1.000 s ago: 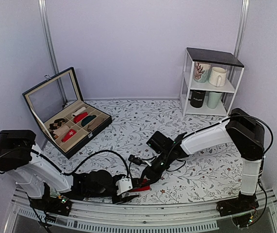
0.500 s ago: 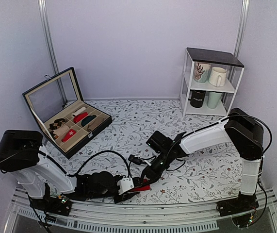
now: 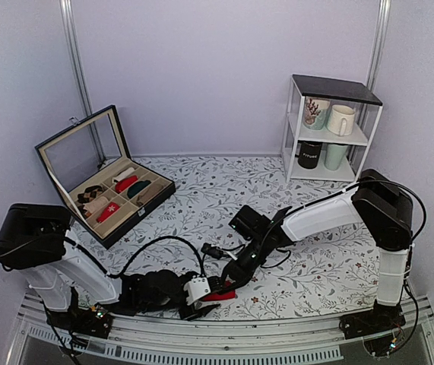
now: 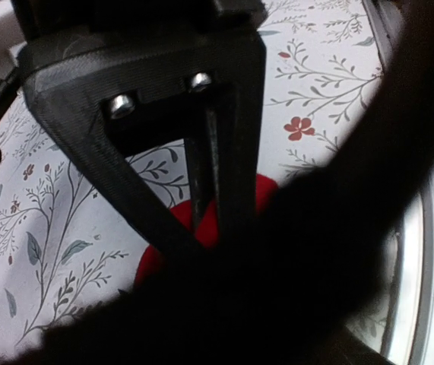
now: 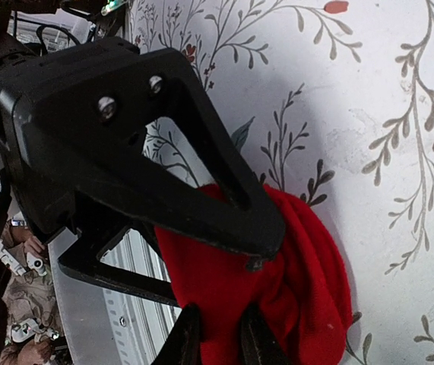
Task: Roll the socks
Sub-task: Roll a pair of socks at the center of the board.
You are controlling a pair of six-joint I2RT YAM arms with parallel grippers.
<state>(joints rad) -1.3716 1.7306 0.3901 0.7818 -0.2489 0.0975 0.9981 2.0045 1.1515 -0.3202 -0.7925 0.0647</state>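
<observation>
The left claw (image 3: 210,298) is open at the socks (image 5: 308,281). The right claw (image 3: 230,280) grips them. Opposing tugs could unravel the bundle between them.

The socks (image 5: 300,296) are plain bright red. My right gripper (image 5: 220,281) and left gripper (image 4: 209,220) are matt black. My left arm (image 3: 80,270) and right arm (image 3: 319,218) are white with black joints. The surface (image 4: 331,84) is white, printed with grey-green leafy sprigs and small red flowers. The box (image 3: 142,211) is black outside, tan inside; the shelf (image 3: 337,90) is white with a black top.
</observation>
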